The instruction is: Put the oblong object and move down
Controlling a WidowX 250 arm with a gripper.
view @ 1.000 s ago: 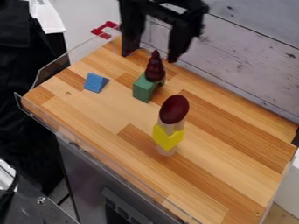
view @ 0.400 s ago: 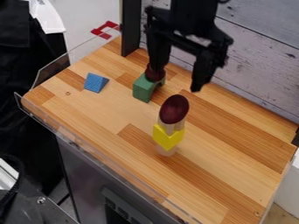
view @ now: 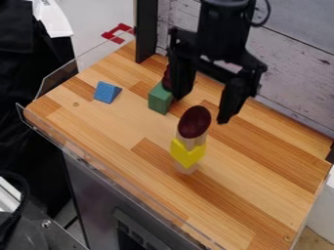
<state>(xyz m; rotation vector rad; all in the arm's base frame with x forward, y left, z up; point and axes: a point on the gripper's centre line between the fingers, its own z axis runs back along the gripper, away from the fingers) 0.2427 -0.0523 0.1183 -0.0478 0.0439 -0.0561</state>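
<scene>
Blk gripper [view: 201, 110] hangs w/ fingers spread, nothing held, tips nr smooth maroon oval [view: 195, 122]. Oval sits atop stack: pale wood cylinders [view: 190, 141], V-notched yellow block [view: 188, 153], rounded wood base [view: 186, 169]. Nearby, matte green block [view: 159, 99] w/ maroon piece [view: 166, 79] on top, partly hidden by gripper. Textured blue wedge [view: 106, 92] well apart, on striped wood tabletop [view: 104, 122] w/ clear, plastic-like edging [view: 58, 82]. Weathered plank wall [view: 300, 68] behind.

Blue wedge [view: 106, 92] near a green block [view: 158, 100] on wooden tabletop [view: 261, 166]
</scene>
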